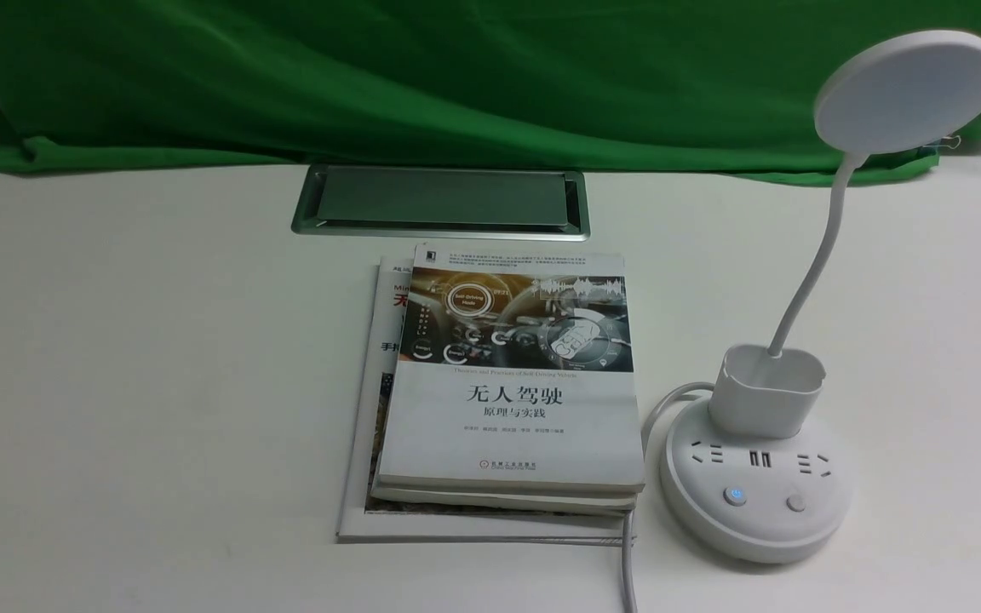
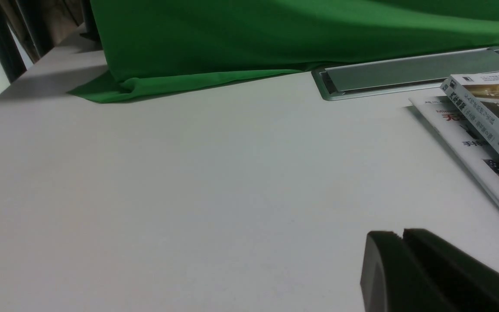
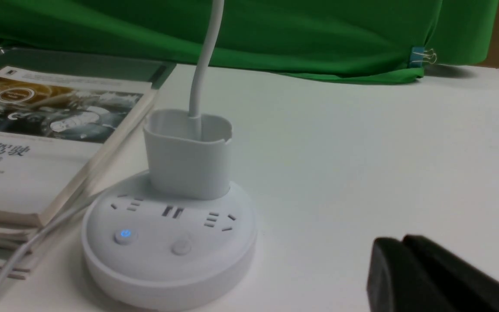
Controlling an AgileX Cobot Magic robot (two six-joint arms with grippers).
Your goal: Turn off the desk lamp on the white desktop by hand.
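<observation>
An office-style desk arranged as a robot test bench is being shown. A large white desktop (image 1: pixel 116 358) is being crossed at its far edge by a green cloth (image 1: pixel 456 77), draped as a backdrop and pinned with a binder clip (image 3: pixel 422 57). An office fitting is being shown by the silver-grey cable hatch (image 1: pixel 439 201) set into the surface. Study use is being suggested by a stack of books (image 1: pixel 499 400) on driverless vehicles and a desk lamp (image 1: pixel 763 477) with sockets in its base. Black gripper fingers (image 3: pixel 427 277) are being caught at the wrist views' edges.
</observation>
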